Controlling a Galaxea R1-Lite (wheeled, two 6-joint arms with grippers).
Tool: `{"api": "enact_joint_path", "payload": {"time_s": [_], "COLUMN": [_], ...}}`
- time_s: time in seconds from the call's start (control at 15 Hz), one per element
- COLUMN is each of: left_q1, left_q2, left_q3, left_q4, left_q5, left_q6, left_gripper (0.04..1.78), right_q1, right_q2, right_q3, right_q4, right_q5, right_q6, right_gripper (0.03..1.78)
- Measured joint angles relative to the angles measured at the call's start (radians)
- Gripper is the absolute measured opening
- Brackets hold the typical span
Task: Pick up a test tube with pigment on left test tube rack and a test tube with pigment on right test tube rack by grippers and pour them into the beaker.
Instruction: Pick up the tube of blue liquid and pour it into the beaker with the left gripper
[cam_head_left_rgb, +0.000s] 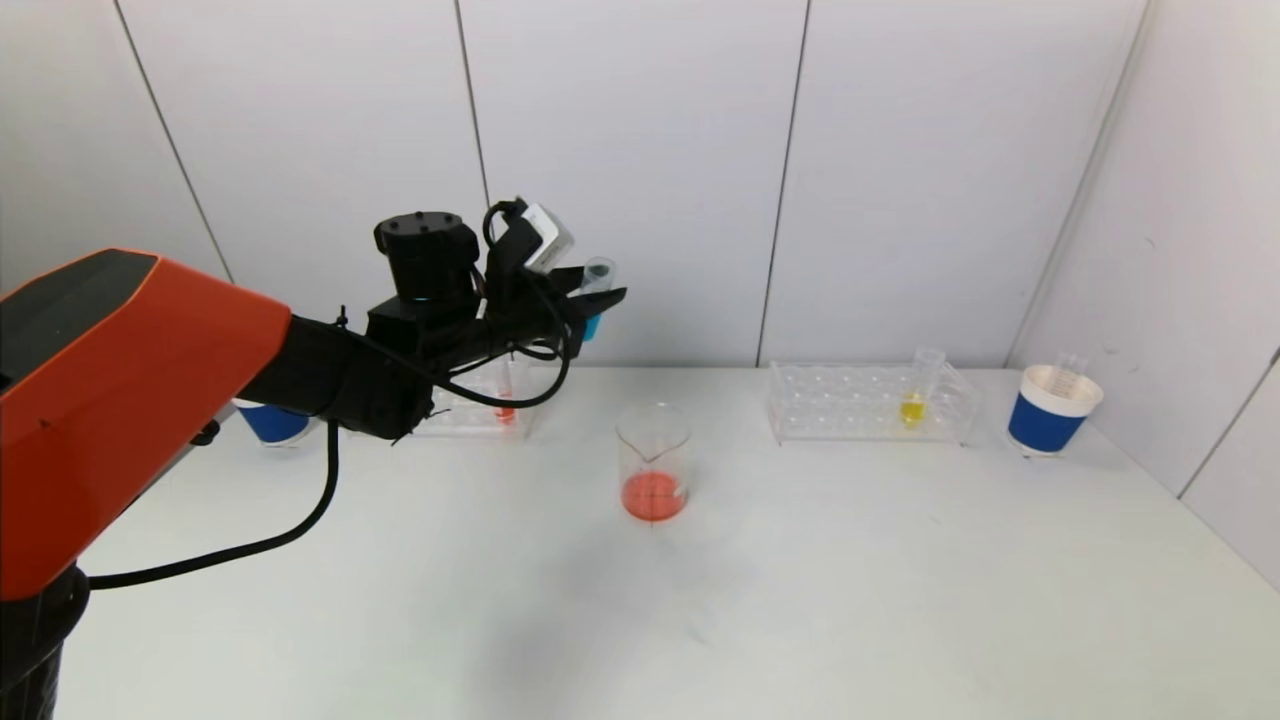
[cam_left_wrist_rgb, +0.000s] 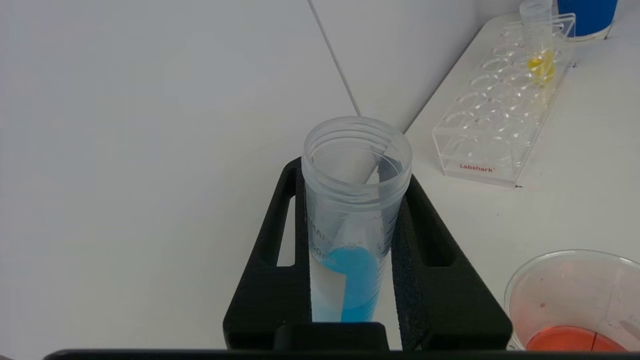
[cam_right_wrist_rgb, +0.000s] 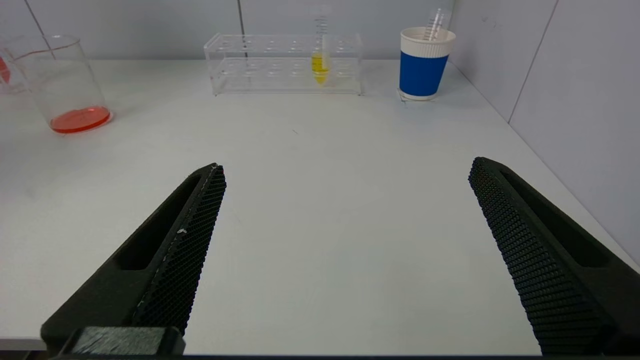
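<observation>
While clamped by left gripper (cam_head_left_rgb: 597, 297): blue tube (cam_head_left_rgb: 596, 290), above table (cam_head_left_rgb: 800, 560).

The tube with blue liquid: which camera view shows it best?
The left wrist view shows it best: the tube with blue liquid stands close up between the left gripper fingers, with its open mouth and liquid level visible. The head view shows it small and raised behind the beaker. The right wrist view does not show it.
</observation>
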Motion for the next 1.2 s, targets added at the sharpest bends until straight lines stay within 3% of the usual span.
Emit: {"api": "enact_joint_path", "payload": {"time_s": [0.6,1.2], "left_q1": [-0.01,-0.026], "left_q2": [0.026,0.056], "left_q3": [0.002,0.025], "left_q4": [0.003,0.0], "left_q5": [-0.041,-0.085], "left_q6": [0.118,0.329], "left_gripper": [0.47,0.47], "right_q1": [0.0,0.0], "right_q2": [0.0,0.0], "right_q3": [0.0,0.0], "right_q4": [0.0,0.0], "right_q5": [0.0,0.0], "right_q6": [0.0,0.001], "right_gripper": [1.77,1.77]}}
